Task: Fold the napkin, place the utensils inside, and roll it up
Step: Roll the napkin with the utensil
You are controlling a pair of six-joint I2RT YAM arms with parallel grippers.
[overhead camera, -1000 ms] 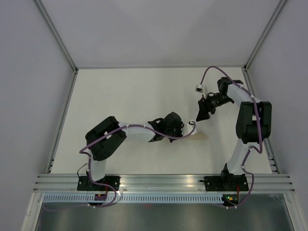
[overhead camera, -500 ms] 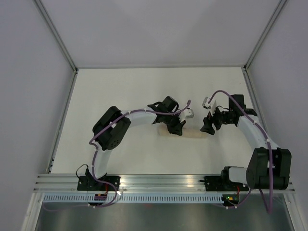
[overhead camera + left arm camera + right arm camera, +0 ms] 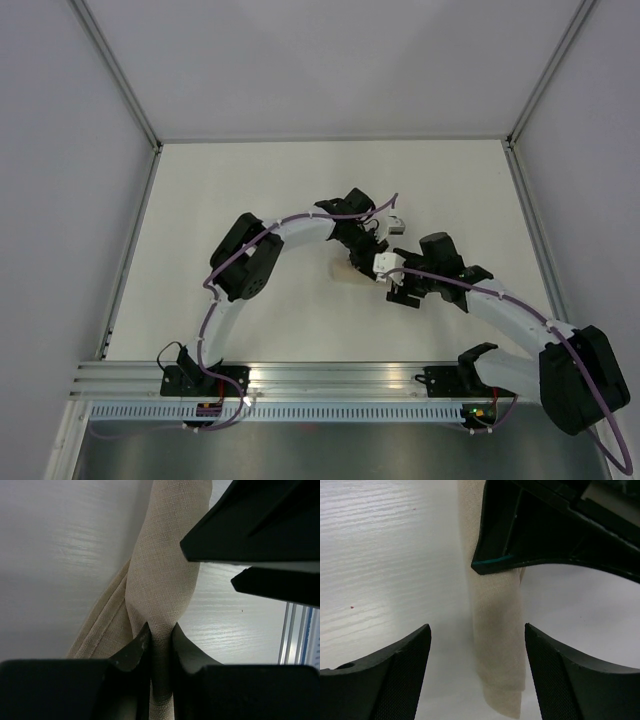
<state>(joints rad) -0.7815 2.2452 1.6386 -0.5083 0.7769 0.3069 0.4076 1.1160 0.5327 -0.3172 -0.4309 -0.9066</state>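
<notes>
Beige woven cloth, the napkin [image 3: 165,565], lies as a narrow, lengthwise-folded roll on the white table [image 3: 230,190], near the middle of the surface. In the top view it is mostly hidden beneath the two grippers, and only a small tan edge shows.

The left gripper [image 3: 160,630] is closed to a narrow gap and pinches a ridge of the roll between its black fingertips. Loose folded layers fan out to one side of this ridge, as the left wrist view shows.

The right gripper [image 3: 476,627] is spread wide, with one textured finger [image 3: 395,680] on either side of the roll and apart from it. It grips nothing. One free end of the roll lies between these fingers.

The two grippers meet over the same stretch of cloth, and the left one's dark body covers the far part of the roll in the right wrist view.
</notes>
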